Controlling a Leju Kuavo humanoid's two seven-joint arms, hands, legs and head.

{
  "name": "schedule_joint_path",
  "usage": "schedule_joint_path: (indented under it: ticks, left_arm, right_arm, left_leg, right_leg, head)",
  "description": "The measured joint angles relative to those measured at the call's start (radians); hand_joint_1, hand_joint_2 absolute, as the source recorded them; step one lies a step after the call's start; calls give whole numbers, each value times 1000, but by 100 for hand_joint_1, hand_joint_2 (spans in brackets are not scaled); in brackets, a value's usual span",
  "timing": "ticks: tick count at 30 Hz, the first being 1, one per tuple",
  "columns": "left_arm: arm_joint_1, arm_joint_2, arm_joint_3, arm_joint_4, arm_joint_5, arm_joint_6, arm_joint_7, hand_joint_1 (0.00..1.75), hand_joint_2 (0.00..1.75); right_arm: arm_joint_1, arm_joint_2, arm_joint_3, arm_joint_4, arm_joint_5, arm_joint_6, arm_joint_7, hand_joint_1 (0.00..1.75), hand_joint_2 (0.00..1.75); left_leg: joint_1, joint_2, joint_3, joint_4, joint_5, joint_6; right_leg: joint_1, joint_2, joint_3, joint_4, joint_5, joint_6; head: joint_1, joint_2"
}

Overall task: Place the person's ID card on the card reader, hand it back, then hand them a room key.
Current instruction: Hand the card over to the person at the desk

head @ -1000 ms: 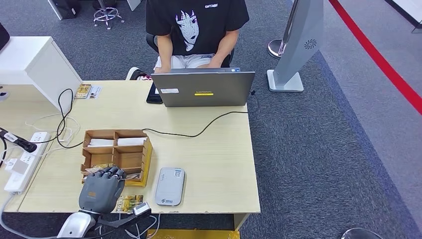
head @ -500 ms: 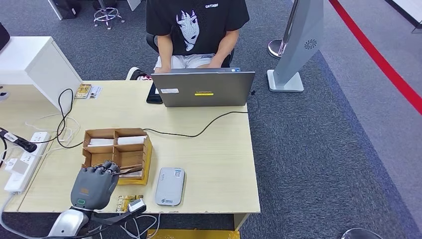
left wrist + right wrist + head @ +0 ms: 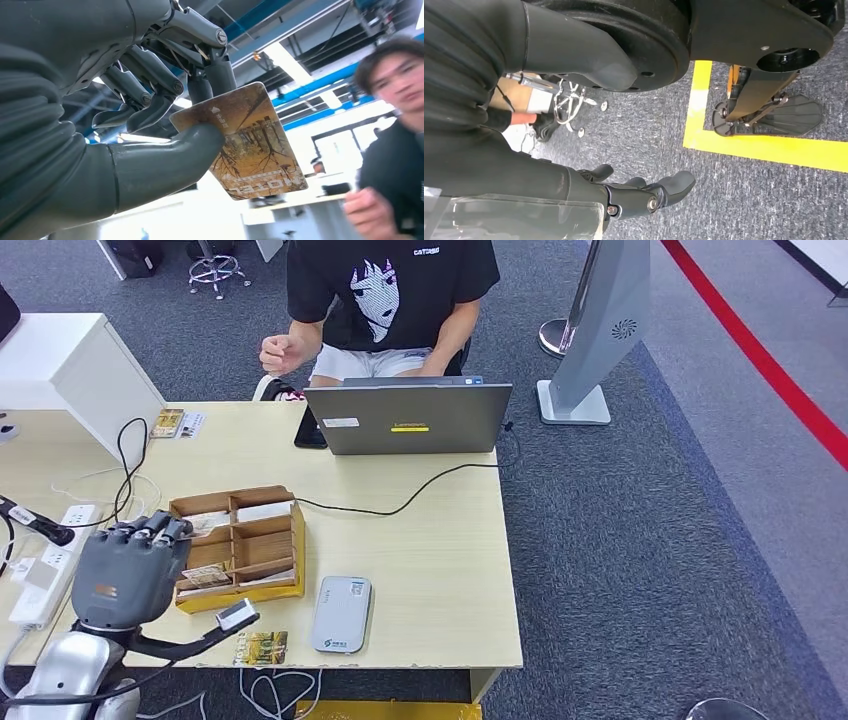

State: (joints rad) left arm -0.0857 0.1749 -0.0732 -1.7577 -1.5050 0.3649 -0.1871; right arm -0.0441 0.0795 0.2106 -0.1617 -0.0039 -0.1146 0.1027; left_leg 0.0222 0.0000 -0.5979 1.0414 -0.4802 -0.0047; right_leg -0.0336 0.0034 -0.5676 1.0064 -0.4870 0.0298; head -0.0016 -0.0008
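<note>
1. Up above the near-left part of the desk [image 3: 430, 570], the left hand [image 3: 125, 570] is hovering beside the wooden card organizer [image 3: 238, 548], raised off the tabletop.
2. Seen from the left wrist, that hand is pinching a room key card [image 3: 247, 140] between its thick thumb and darker fingers [image 3: 150, 82]; the card is brownish with a printed tree scene, and it is sticking out past the fingertips toward the person.
3. Across the desk, the person [image 3: 390, 300] is sitting behind an open laptop [image 3: 408, 418], one hand [image 3: 280, 352] lifted in a loose fist beside the chest.
4. Lying flat near the front edge, the grey card reader [image 3: 342, 614] is sitting just right of the organizer, with another small card [image 3: 261, 647] on the table by its left side.
5. Down at the robot's side, the right hand [image 3: 644, 195] is hanging over grey carpet near a yellow floor line [image 3: 764, 150], its fingers loosely apart and gripping nothing.
</note>
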Motion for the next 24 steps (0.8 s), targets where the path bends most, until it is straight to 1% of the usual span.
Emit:
schedule_joint_path:
  ticks: [3, 5, 9, 11, 17, 21, 24]
  left_arm:
    - [-74, 62, 52, 23, 31, -49, -3, 175, 175]
    - [-131, 101, 88, 61, 40, -69, -11, 175, 175]
    - [-253, 179, 134, 187, 34, -94, -14, 175, 175]
    - [-305, 207, 145, 247, 16, -100, -10, 175, 175]
    - [-424, 270, 146, 415, -26, -108, 36, 175, 175]
    - [-463, 288, 140, 479, -27, -105, 56, 175, 175]
    - [-496, 289, 126, 526, -27, -92, 76, 175, 175]
  right_arm:
    - [0, -4, 9, 0, 14, 7, 0, 0, 175]
    - [0, -6, 17, 0, 22, 9, 0, 0, 175]
    - [-1, -11, 30, 0, 40, 16, 0, 0, 175]
    - [-1, -12, 37, 0, 46, 20, -1, 0, 175]
    - [-2, -14, 49, 0, 58, 28, -8, 0, 175]
    - [-2, -14, 53, 0, 61, 28, -8, 0, 175]
    - [-3, -14, 59, 0, 64, 28, -6, 0, 175]
  left_leg:
    - [1, 0, 0, 0, 1, -2]
    - [1, 0, 0, 0, 2, -2]
    - [2, 0, 0, 0, 3, -2]
    - [1, 0, 0, 0, 3, -2]
    - [1, 1, 0, 0, 3, -2]
    - [1, 1, 0, 0, 3, -2]
    - [1, 1, 0, 0, 3, -2]
  right_leg:
    - [1, 0, 0, 0, 0, -1]
    - [1, 0, 0, 1, 1, -1]
    - [1, 0, 0, 1, 1, -2]
    - [1, 0, 0, 1, 1, -2]
    - [1, 1, -1, 1, 1, -2]
    - [1, 1, -2, 1, 1, -2]
    - [1, 1, -2, 1, 1, -2]
  head:
    - [0, 0]
    - [0, 0]
    - [0, 0]
    - [0, 0]
    - [1, 0]
    - [1, 0]
    - [1, 0]
